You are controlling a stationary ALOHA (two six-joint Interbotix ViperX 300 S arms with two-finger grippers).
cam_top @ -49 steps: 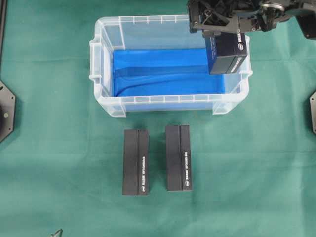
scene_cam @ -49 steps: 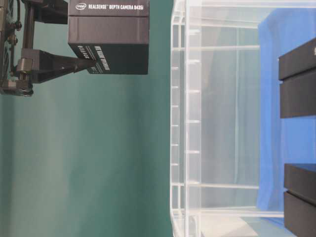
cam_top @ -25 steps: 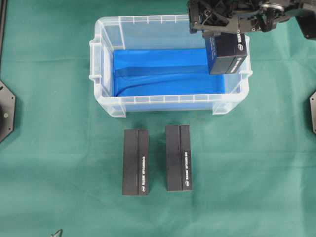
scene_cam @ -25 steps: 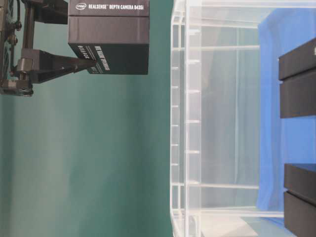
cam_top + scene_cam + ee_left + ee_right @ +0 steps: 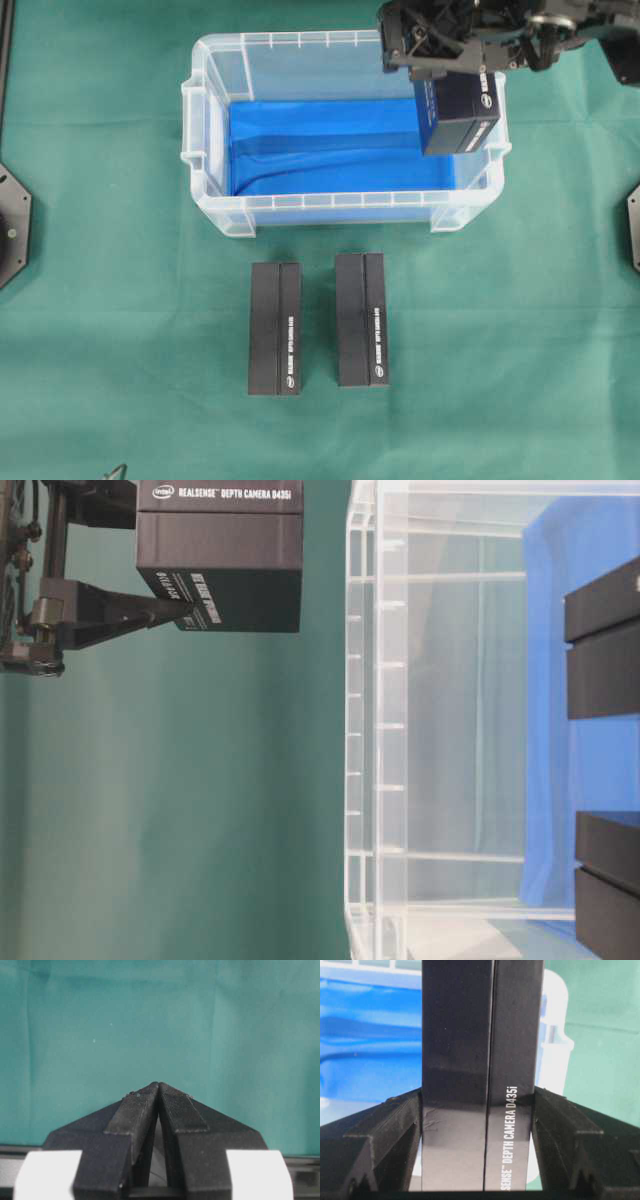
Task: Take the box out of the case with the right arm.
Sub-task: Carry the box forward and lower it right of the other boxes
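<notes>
Now I have the box [image 5: 459, 112] clamped in the right gripper [image 5: 479, 1110], lifted clear above the case [image 5: 215, 190] at its right end. Left gripper [image 5: 158, 1091] sits clenched, idle. What's left: lowering it into the case.

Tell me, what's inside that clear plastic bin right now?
Only a wrinkled blue sheet lines the clear bin. The right gripper holds a black box above the bin's right end, so the floor beneath it is hidden from overhead. Two more boxes lie outside.
</notes>
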